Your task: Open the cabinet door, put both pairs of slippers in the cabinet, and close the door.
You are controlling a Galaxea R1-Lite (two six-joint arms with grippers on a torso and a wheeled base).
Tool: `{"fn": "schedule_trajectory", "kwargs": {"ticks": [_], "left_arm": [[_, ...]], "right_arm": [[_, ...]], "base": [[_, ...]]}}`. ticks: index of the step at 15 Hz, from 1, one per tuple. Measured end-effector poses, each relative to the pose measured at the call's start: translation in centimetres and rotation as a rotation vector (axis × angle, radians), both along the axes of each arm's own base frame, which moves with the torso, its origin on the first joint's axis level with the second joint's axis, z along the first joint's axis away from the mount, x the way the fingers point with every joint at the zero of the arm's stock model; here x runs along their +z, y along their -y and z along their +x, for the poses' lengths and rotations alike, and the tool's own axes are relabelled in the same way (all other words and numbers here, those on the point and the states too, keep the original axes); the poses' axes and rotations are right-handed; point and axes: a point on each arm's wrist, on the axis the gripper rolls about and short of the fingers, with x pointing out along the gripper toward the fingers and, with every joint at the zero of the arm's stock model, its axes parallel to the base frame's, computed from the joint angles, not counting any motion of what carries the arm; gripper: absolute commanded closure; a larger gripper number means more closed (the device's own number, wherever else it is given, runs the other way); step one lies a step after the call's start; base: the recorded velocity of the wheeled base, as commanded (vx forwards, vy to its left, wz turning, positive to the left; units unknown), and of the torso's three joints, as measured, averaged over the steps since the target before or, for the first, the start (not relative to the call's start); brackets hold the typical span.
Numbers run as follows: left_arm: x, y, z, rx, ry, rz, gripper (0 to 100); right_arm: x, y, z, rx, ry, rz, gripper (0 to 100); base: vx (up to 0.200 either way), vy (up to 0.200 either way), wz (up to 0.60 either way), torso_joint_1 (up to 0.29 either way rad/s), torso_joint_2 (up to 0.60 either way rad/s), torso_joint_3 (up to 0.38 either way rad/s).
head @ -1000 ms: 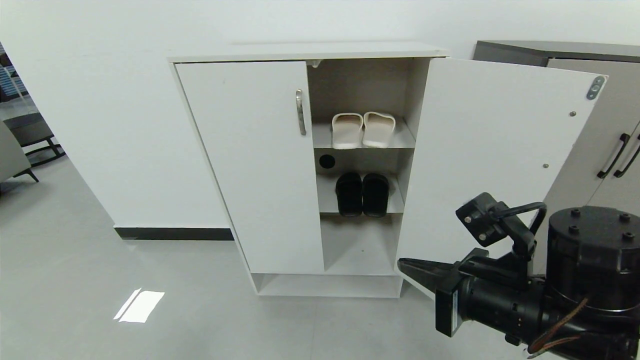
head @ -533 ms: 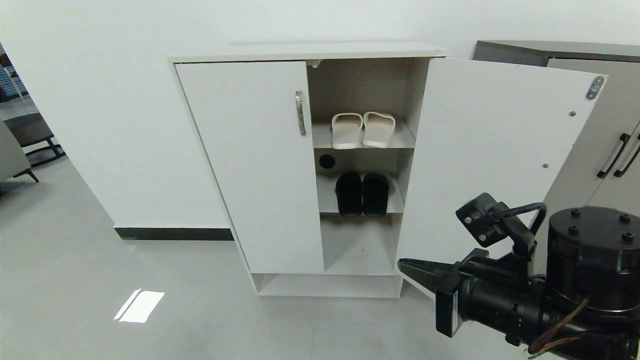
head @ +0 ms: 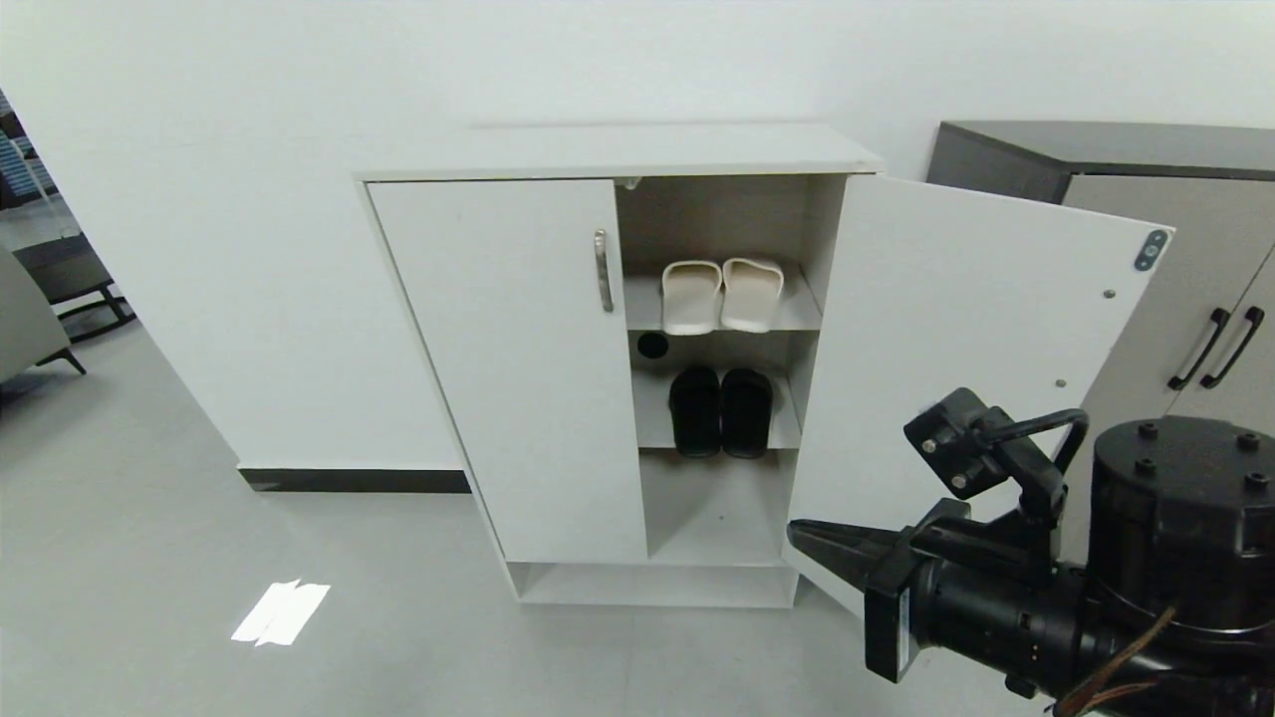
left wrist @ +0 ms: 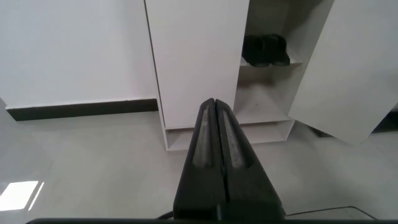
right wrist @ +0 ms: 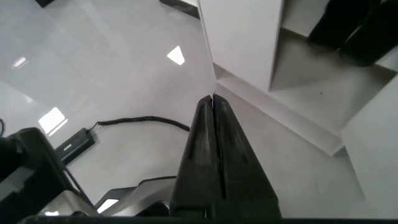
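The white cabinet [head: 618, 149] stands against the wall with its right door [head: 946, 329] swung open and its left door [head: 508, 368] closed. A white pair of slippers [head: 721, 294] sits on the upper shelf. A black pair of slippers [head: 720, 410] sits on the shelf below, also seen as black slippers [left wrist: 265, 50] and black slippers [right wrist: 351, 31]. My right gripper [head: 797, 531] is shut and holds nothing, low in front of the open door's lower edge. My left gripper [left wrist: 214, 106] is shut and holds nothing, above the floor in front of the cabinet. The right gripper [right wrist: 213, 101] points toward the cabinet's base.
A grey cabinet [head: 1175, 279] with dark handles stands just right of the open door. A chair [head: 40, 299] is at the far left. A black cable [right wrist: 143, 121] lies on the grey floor near the robot. Open floor stretches in front of the cabinet.
The whole head picture has shifted: the cabinet now sits lower and a little smaller, so the camera moved. Slippers, doors and grippers keep their places.
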Motion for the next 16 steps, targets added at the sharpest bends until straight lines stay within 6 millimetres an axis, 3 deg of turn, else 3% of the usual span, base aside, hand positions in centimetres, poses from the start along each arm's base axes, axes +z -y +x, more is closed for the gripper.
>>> {"fn": "schedule_trajectory", "kwargs": {"ticks": [16], "left_arm": [[0.00, 0.00, 0.00, 0.000, 0.001, 0.001, 100]], "right_arm": [[-0.40, -0.19, 0.21, -0.004, -0.011, -0.012, 100]], "base": [[0.000, 0.000, 0.00, 0.209, -0.49, -0.284]]}}
